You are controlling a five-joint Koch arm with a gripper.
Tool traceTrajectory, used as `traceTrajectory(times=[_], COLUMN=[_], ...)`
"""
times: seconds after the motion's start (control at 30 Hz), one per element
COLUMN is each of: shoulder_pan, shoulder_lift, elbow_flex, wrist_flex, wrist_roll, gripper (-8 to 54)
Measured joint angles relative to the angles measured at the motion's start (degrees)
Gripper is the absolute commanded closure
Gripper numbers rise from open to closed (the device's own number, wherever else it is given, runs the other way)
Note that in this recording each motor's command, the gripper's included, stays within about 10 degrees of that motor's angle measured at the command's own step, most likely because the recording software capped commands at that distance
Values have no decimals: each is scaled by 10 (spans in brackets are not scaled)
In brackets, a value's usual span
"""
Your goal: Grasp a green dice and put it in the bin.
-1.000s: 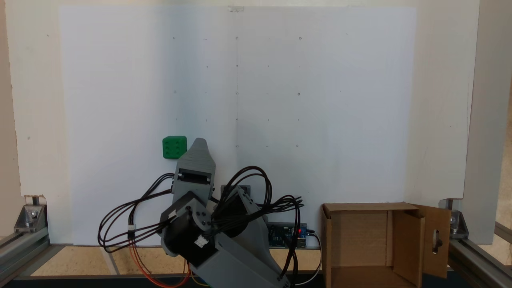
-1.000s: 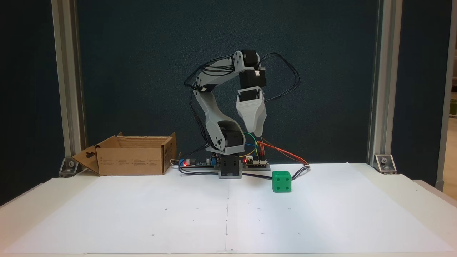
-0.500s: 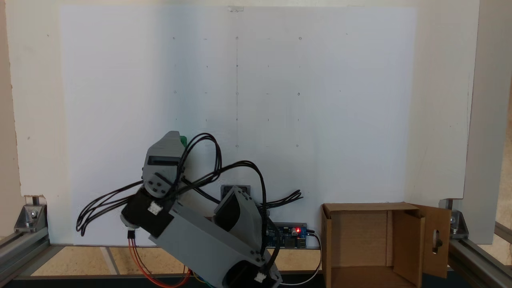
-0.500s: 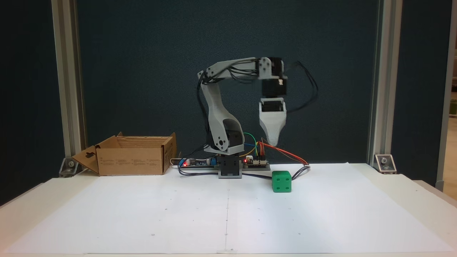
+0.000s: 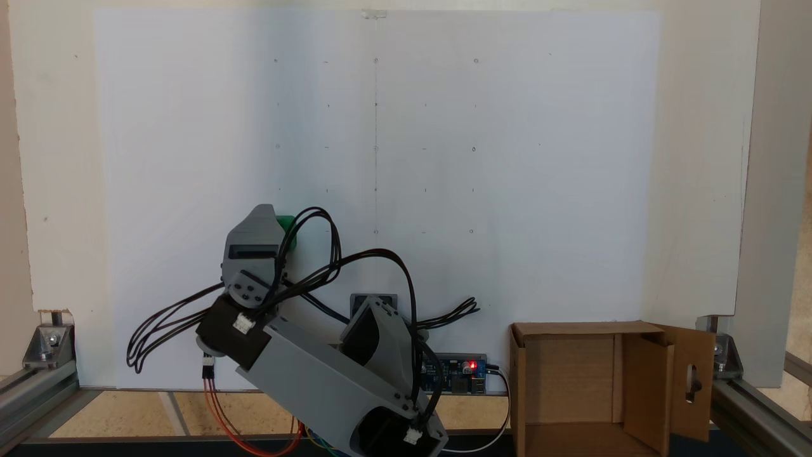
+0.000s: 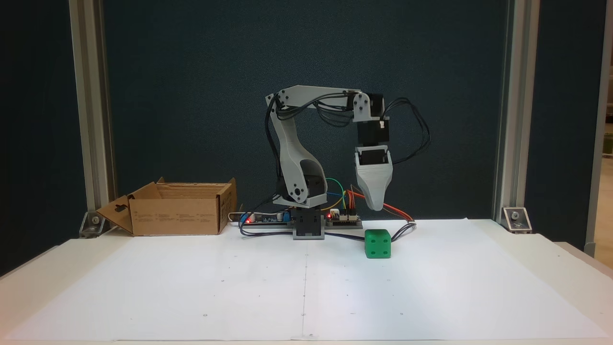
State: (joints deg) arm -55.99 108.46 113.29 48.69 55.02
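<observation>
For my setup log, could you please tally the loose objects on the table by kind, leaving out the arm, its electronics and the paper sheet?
Green dice: 1
Cardboard box: 1
Total: 2

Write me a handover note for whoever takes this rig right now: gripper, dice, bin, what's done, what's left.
Gripper: pointing down, hanging above the dice with a clear gap, holding nothing. Its jaws line up in both fixed views, so open or shut cannot be told.
Dice: flat on the white paper in front of the arm's base, untouched. From above, the gripper covers most of it and a green edge shows.
Bin: at the table's back edge, on the far side of the base from the dice, open and upright, nothing seen inside.
Done: gripper brought over the dice.
Left: descend, grasp, carry to the bin, release.
</observation>
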Motion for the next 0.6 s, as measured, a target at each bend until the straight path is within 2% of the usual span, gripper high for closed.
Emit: traceTrajectory(times=[0.6], shoulder_pan=[-13], shoulder_lift=[3], elbow_flex=[24], wrist_flex=[-21], wrist_roll=[4], gripper=[15])
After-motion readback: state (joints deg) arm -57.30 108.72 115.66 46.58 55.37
